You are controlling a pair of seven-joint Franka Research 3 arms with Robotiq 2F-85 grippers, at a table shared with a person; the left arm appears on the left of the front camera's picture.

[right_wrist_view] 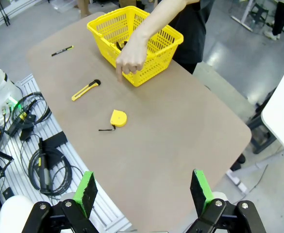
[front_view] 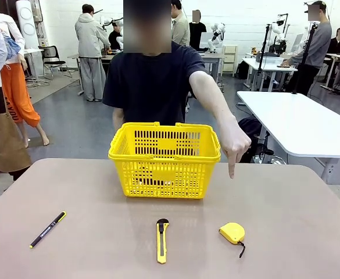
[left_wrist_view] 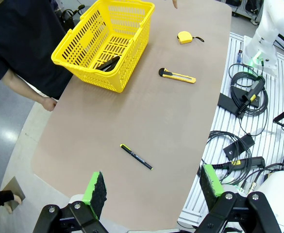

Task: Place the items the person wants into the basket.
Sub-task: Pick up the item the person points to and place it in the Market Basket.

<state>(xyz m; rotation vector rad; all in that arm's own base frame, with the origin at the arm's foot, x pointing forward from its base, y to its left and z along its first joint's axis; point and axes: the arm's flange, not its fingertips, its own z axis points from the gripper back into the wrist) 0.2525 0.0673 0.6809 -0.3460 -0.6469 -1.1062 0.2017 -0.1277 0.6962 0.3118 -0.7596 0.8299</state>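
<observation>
I see left end effector [left_wrist_view: 152, 183] and right end effector [right_wrist_view: 143, 184] spread, holding nothing. Person's hand [front_view: 235, 142] points down above tape measure [front_view: 232, 232] on desk [front_view: 100, 238], beside basket [front_view: 164, 174].

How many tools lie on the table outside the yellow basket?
3: a black pen on the robot's left, a yellow utility knife in the middle, a yellow tape measure on the right. Inside the basket lie dark items, partly hidden.
</observation>
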